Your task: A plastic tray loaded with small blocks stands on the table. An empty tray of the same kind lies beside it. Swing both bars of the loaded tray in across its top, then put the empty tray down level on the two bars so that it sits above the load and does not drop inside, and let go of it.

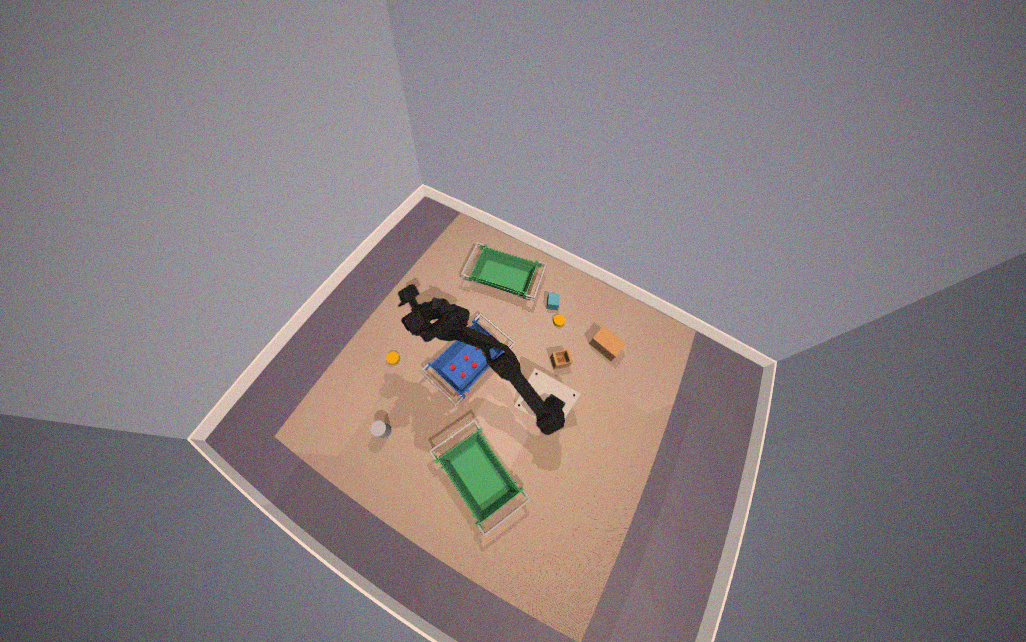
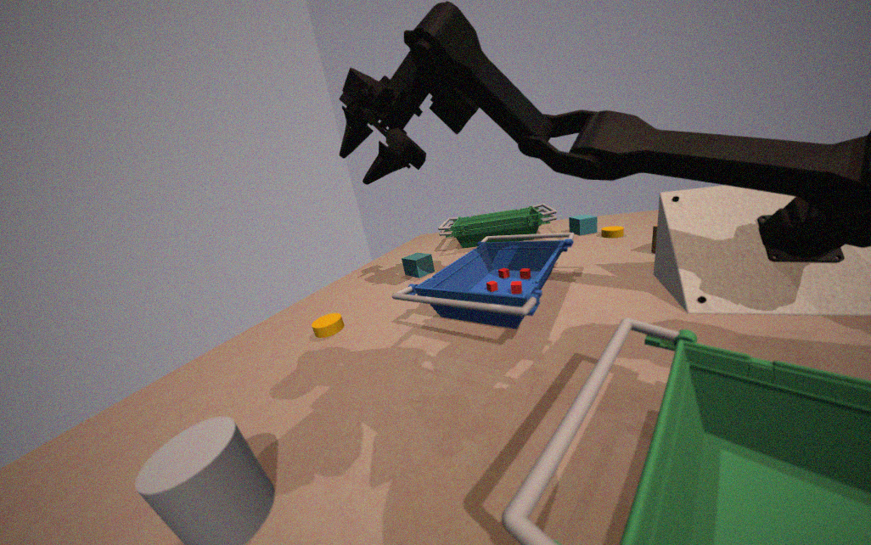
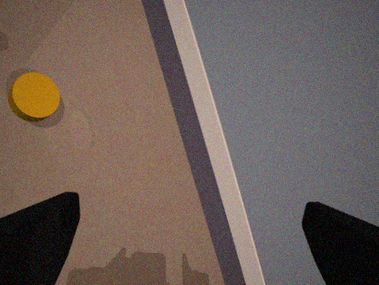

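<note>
A blue tray stands upright with several small red blocks on its floor. Its near wire bar and far wire bar are swung out beyond its ends. An empty green tray stands upright nearer the exterior camera. Another empty green tray stands beyond the blue one. Both green trays have their bars out over the ends. My gripper is open and empty, high above the table, away from all trays. The arm covers part of the blue tray in the top view.
Yellow discs, teal cubes, a grey cylinder, an orange block and a small brown box stand around the trays. The arm's base is on a pale block.
</note>
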Controlling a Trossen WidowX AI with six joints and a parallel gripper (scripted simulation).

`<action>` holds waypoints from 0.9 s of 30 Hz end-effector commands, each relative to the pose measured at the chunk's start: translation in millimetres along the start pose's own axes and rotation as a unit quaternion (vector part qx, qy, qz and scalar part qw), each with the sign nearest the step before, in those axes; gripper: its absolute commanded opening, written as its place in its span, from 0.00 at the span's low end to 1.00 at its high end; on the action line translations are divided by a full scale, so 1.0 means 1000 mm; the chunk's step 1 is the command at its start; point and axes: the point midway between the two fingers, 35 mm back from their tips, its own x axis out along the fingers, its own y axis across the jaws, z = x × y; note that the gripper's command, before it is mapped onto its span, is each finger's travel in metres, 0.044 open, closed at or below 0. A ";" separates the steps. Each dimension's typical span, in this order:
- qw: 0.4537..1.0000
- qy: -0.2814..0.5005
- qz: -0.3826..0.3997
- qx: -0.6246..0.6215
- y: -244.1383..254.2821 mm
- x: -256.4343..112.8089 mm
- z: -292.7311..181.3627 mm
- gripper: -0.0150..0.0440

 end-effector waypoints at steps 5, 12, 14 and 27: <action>1.000 0.000 0.000 0.000 0.000 0.000 0.000 0.71; 0.996 0.001 -0.043 -0.072 -0.022 -0.028 0.015 0.40; 0.987 0.005 -0.083 -0.137 -0.040 -0.054 0.029 0.40; 0.866 0.064 -0.260 -0.422 -0.093 -0.195 0.117 0.40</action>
